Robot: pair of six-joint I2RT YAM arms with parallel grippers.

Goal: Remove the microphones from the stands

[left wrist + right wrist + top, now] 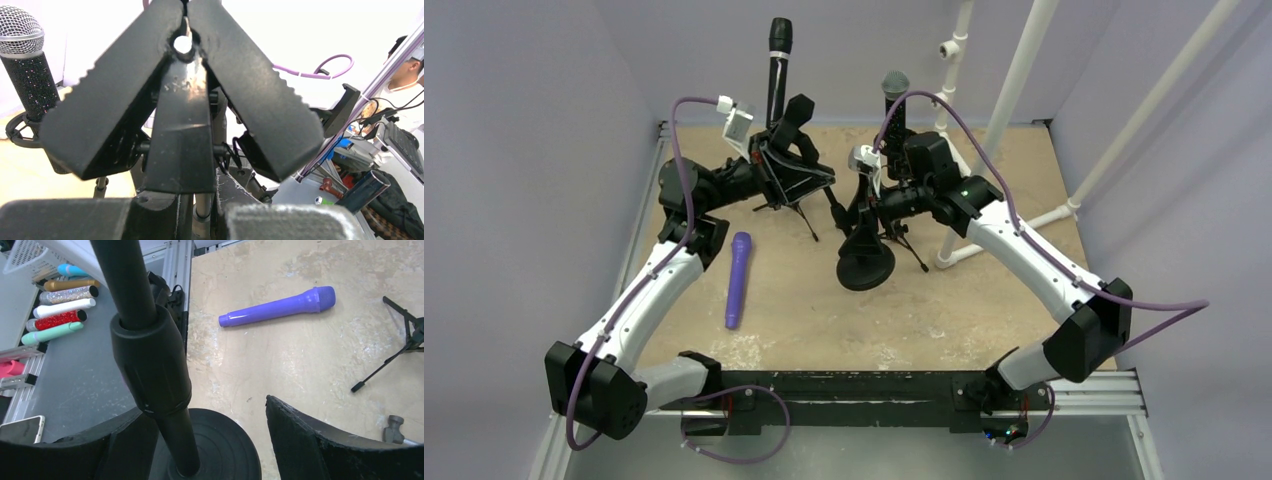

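Observation:
A black microphone (pixel 779 60) stands upright in the clip of a tripod stand (pixel 789 195) at the back left. My left gripper (pixel 796 148) is shut on a round-base stand just under its clip (pixel 182 100); its fingers (pixel 65 220) fill the bottom of the left wrist view. A second microphone (pixel 895 88), sparkly black with a grey mesh head (pixel 20 30), sits on another tripod stand. My right gripper (pixel 871 200) is open around the round-base stand's pole (pixel 150 365). The pole leans against the left finger, and the right finger (pixel 310 440) stands apart.
A purple microphone (pixel 738 280) (pixel 280 307) lies loose on the table between the arms. White pipes (pixel 1014 90) rise at the back right. Several coloured microphones (pixel 65 305) lie beside the table. A tripod leg (pixel 385 365) reaches across the board.

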